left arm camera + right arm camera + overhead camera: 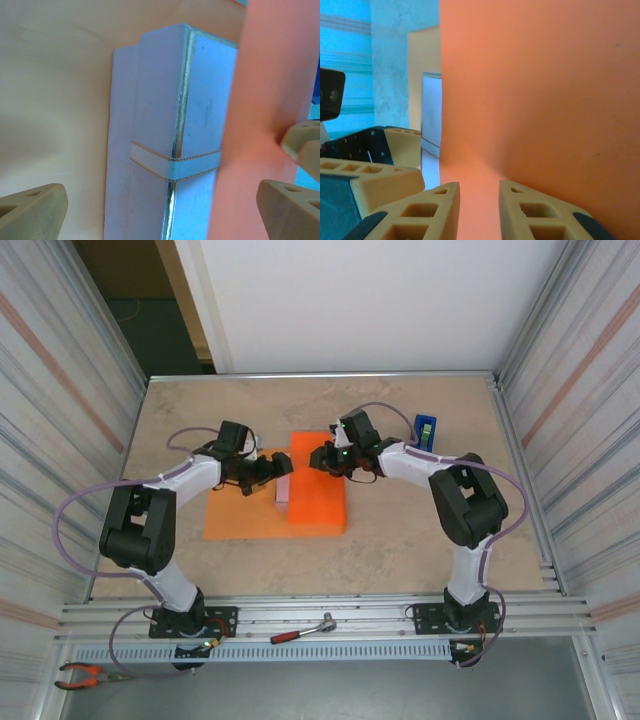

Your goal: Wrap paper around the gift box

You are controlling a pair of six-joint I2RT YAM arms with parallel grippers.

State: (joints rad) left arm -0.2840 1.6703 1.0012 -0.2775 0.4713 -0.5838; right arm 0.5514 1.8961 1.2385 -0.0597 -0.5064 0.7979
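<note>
a large bright orange sheet of thin paper (pixel 240 522) lies flat at the middle of the table, its right part lifted and folded over as a broad flap. under that flap sits the flat pale pink gift box (pixel 283 490), with a narrow strip of it showing at the flap's left edge. in the left wrist view the gift box (pixel 150 115) shows a silvery edge and a pale band across it, and the paper (pixel 260 100) hangs in front of its right side. a small blue tape dispenser (pixel 425 429) stands well apart, at the far right. a red-handled ratchet (pixel 303 629) lies on the near rail, and orange-handled pliers (pixel 82 675) lie at the near left corner.

the left arm bends inward; its left gripper (pixel 272 472) hangs over the box's left side with jaws spread wide and nothing in them (pixel 160 195). the right arm reaches in from the right — the right gripper (pixel 320 457) is over the flap's upper part, its jaws parted by a narrow gap (pixel 479 187); the paper (pixel 545 75) shows through it, and whether they touch the sheet i cannot tell.

the beige stone-patterned table (pixel 420 540) is fenced by corrugated metal walls (pixel 60 390) at both sides and a white panel (pixel 350 300) behind.
</note>
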